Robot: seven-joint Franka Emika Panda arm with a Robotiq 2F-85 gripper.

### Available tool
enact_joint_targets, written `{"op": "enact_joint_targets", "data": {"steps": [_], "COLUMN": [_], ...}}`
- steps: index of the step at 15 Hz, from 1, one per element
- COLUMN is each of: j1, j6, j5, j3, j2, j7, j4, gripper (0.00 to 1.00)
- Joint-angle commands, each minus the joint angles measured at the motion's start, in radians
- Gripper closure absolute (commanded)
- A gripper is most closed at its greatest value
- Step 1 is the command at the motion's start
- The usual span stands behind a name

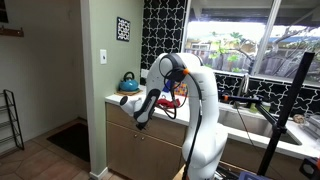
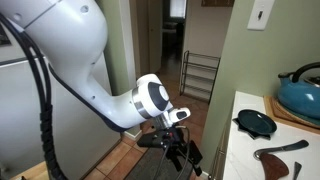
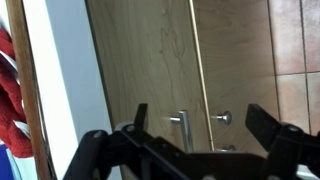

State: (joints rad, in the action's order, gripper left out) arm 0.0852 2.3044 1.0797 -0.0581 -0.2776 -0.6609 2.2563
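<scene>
My gripper [image 3: 205,125] is open and empty, its two black fingers wide apart. It hangs in front of the wooden cabinet doors [image 3: 160,70] below the counter. Between the fingers, farther off, I see a metal bar handle [image 3: 185,128] and a round knob [image 3: 223,118]; the gripper touches neither. In both exterior views the gripper [image 1: 141,113] [image 2: 178,152] sits off the counter's edge, just below the level of the white countertop [image 2: 240,150]. The cabinet front [image 1: 130,148] is shut.
A blue kettle [image 1: 129,82] [image 2: 300,92], a small dark dish [image 2: 256,122] and a brown spatula [image 2: 281,149] lie on the counter. A red cloth [image 3: 10,90] lies at the wrist view's left edge. A wire rack [image 2: 200,72] stands on the floor behind. A window [image 1: 250,40] stands above the far counter.
</scene>
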Motion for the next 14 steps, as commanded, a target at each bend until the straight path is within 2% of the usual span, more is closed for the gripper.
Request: {"op": "enact_joint_targets", "data": {"steps": [1,14], "j1": [-0.008,0.010], "j6": [0.031,0.191], "j5": [0.030,0.003], "j3": [-0.029,-0.078], "j2": [-0.111,-0.328], "j7": [0.004,0.139], "j4": [-0.093,-0.292], "gripper": [0.00,0.00]}}
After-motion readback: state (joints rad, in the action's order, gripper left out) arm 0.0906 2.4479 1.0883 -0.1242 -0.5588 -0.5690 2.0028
